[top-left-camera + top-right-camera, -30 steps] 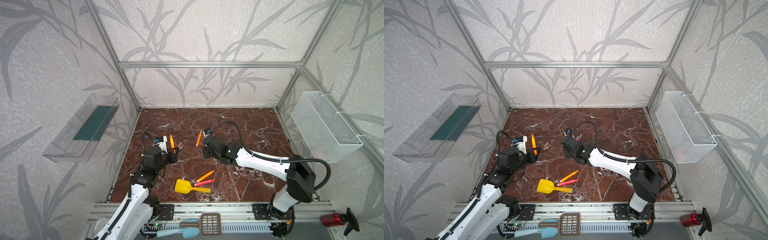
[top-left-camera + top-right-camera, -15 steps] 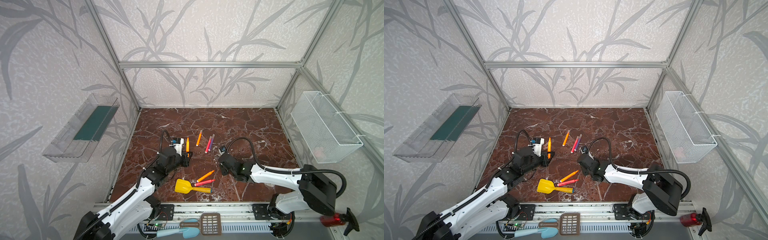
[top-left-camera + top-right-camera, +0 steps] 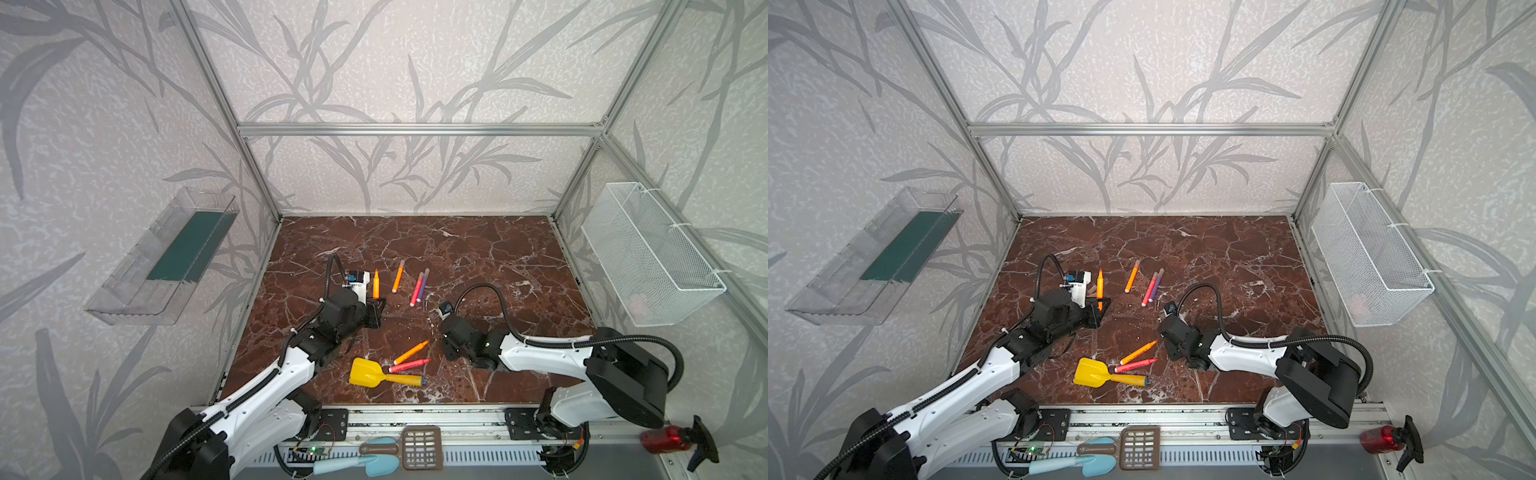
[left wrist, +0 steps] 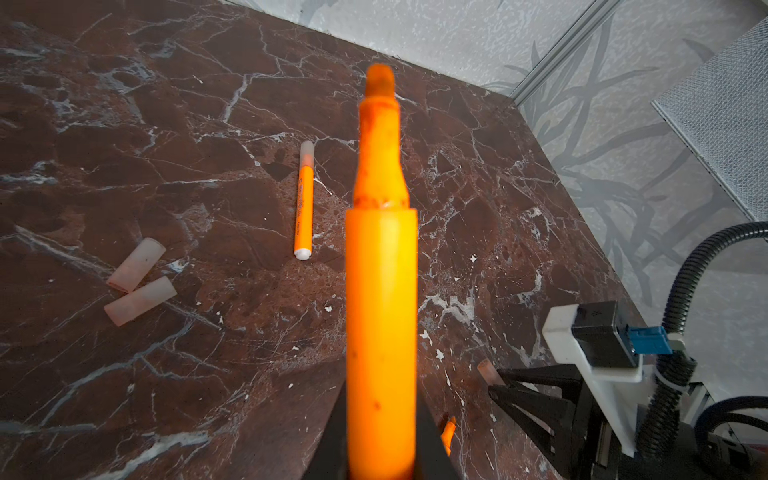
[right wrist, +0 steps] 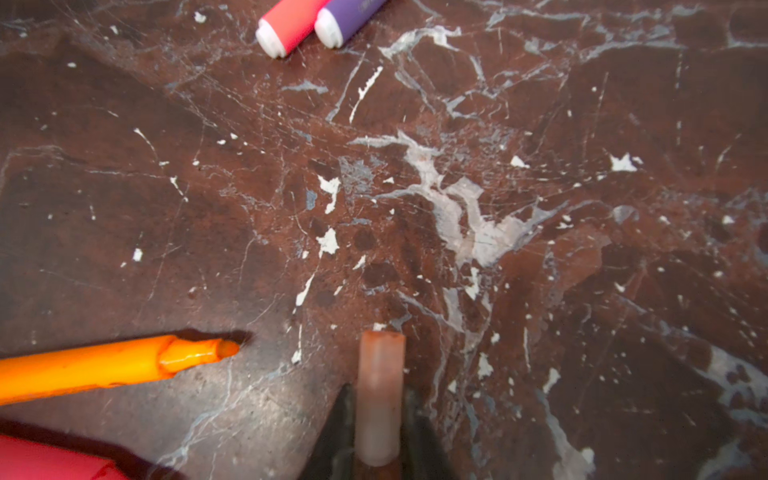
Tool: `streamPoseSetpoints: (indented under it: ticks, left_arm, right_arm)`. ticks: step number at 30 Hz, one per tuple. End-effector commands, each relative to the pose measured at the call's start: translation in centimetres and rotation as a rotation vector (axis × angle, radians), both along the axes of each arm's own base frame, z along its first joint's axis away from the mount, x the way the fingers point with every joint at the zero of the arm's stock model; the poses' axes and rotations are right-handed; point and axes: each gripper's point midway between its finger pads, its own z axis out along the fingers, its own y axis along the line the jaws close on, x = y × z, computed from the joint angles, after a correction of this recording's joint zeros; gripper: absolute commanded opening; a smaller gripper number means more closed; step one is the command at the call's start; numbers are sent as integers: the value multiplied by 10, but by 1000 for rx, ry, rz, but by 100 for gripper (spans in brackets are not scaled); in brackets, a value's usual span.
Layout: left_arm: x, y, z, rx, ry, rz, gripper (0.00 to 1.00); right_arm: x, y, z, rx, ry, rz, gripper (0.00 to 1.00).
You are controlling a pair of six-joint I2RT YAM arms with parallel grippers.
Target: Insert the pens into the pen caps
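Upon veined brown marble [image 4: 166,124] lie frosted tubular caps [image 4: 136,265].

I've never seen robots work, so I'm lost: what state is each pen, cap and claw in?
Left gripper: shut on held orange pen, uncapped.
Right gripper: opening around pen cap.
Far orange pen: capped, lying.
Pink pen: capped, lying.
Purple pen: capped, lying beside it.
Near orange pen: uncapped, lying.
Red pen: uncapped, lying.
Loose caps: empty, lying.
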Motion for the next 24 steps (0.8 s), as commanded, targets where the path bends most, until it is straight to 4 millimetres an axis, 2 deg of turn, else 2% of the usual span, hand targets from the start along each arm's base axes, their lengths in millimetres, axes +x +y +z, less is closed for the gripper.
streamPoseSetpoints:
  ticks: [1,8,14,24]
  left_arm:
    - [8,-3,18,-8,-54,5,0]
    - [9,-4,16,-9,-55,2,0]
    - [11,-7,14,-16,-51,0,0]
    - [10,-9,13,-24,-51,-5,0]
  right_arm:
    - [-1,-3,-5,0,5,-13,31]
    - [-5,-19,-13,-22,4,-56,48]
    - [-8,-33,-13,-30,-10,-103,48]
    - [8,-58,-17,-44,-45,-227,45]
